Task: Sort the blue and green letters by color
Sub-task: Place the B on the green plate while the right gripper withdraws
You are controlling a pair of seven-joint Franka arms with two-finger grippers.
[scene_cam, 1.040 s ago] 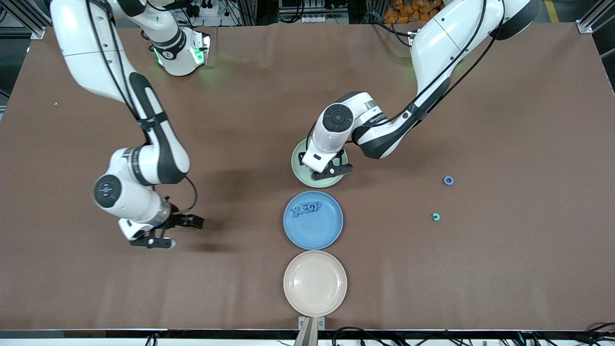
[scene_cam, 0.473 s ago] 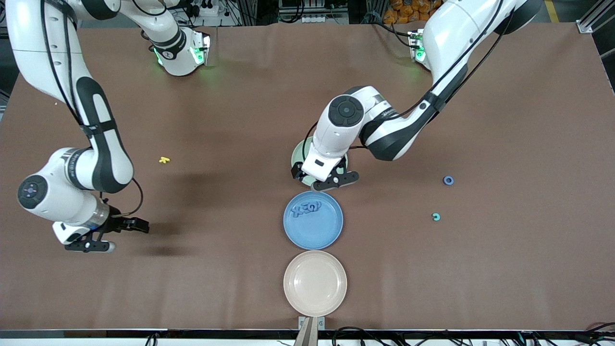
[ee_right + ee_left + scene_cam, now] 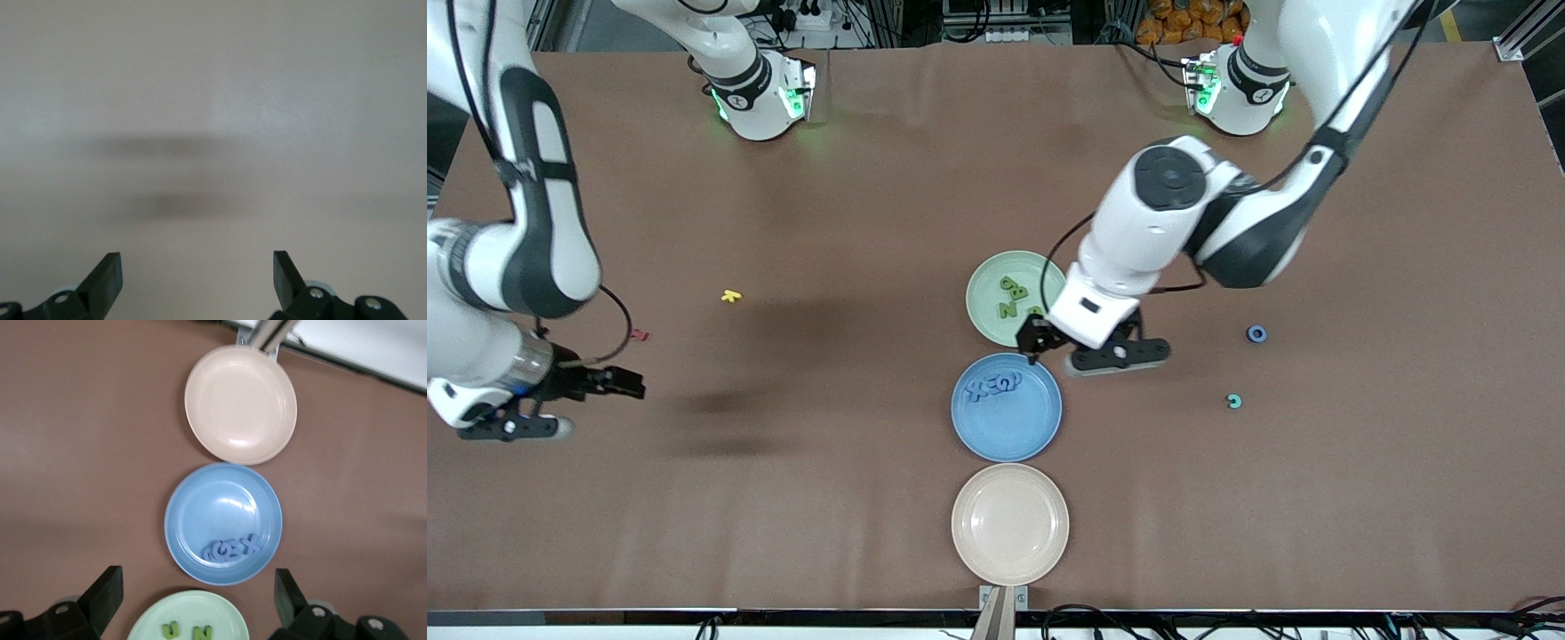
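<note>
A brown table (image 3: 871, 178) fills the scene (aluminium framing (image 3: 1525, 36) and cables (image 3: 996, 22) along its edges).

Olive green letters (image 3: 1016, 298) lie on a pale green plate (image 3: 985, 307), medium blue letters (image 3: 996, 387) on a blue plate (image 3: 1009, 436); the third plate (image 3: 1009, 524) is beige.

Left gripper (image 3: 193, 603) fingers spread wide, nothing between them. Green plate (image 3: 190, 617) sits between the fingertips, holding green letters (image 3: 187, 631). Just past it, blue plate (image 3: 223, 523) with blue letters (image 3: 231, 550) clustered at its gripper-side rim. Farthest out, bare beige plate (image 3: 240, 403).
</note>
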